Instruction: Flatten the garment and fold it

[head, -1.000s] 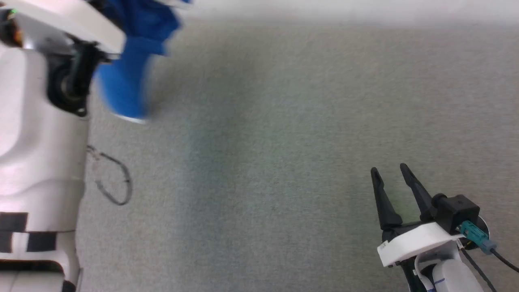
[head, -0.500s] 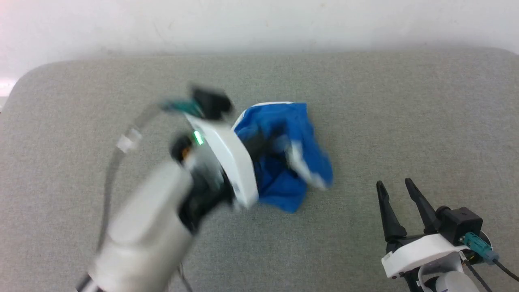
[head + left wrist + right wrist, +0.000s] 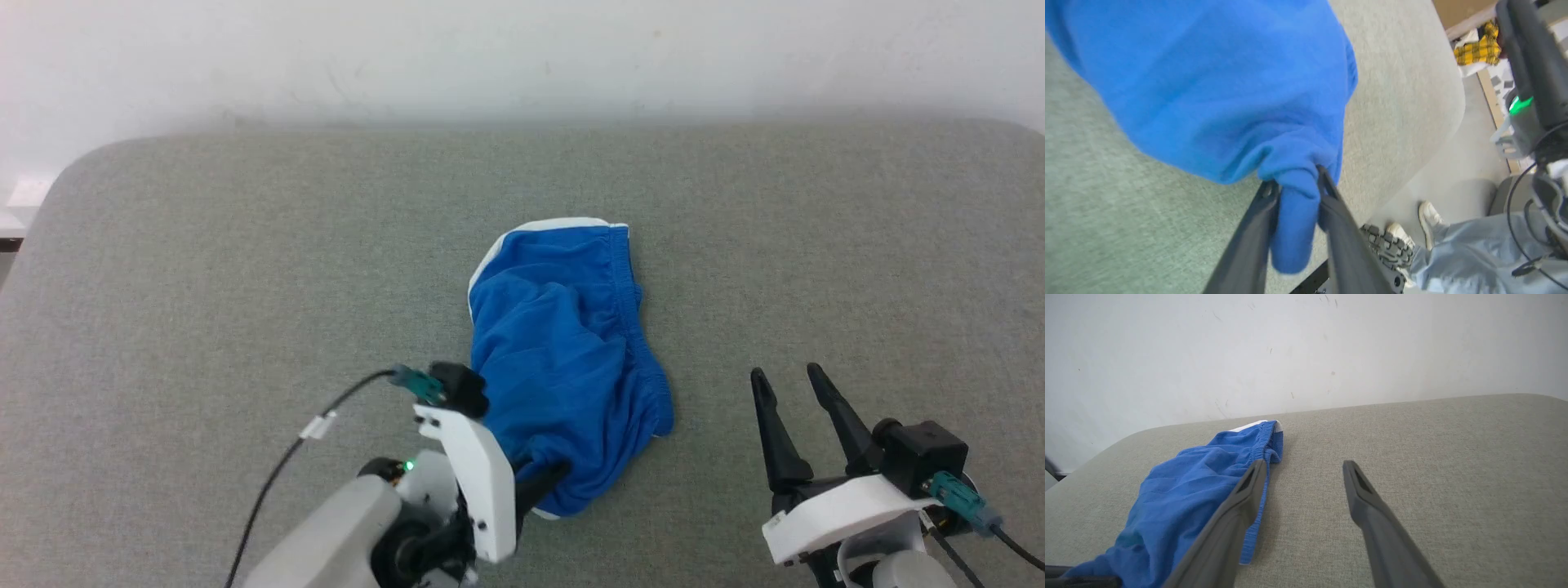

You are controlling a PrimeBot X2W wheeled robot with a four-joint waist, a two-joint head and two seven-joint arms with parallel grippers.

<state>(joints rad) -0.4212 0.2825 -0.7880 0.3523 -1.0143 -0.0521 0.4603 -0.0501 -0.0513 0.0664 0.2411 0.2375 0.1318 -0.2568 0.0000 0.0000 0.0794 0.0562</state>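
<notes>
Operator: Where did the garment lie?

Observer: In the head view, the blue shorts lay crumpled near the middle of the grey padded table. The gathered waistband ran down their 3 o'clock side, and white trim edged the 12 o'clock end.

Operator: And the left gripper?

Observer: It was at 6 o'clock of the heap, at its near edge. In the left wrist view a rolled fold of blue cloth sat between its two fingers. Both were opening, so the tool was letting go of the garment. The rest of the cloth bulged toward 12 o'clock beyond the fingertips.

Operator: And the right gripper?

Observer: It was at about 4 o'clock from the shorts and apart from them, over the table, pointing to 12 o'clock. Its fingers stood spread with nothing between them. In its own wrist view bare grey table showed in the gap, and the shorts lay off toward 8 o'clock.

Operator: What else was there?

Observer: A white wall rose behind the table's 12 o'clock edge. In the left wrist view, at 4 o'clock past the table's rounded corner, a person's white shoes and pale blue trouser leg were on the floor.
</notes>
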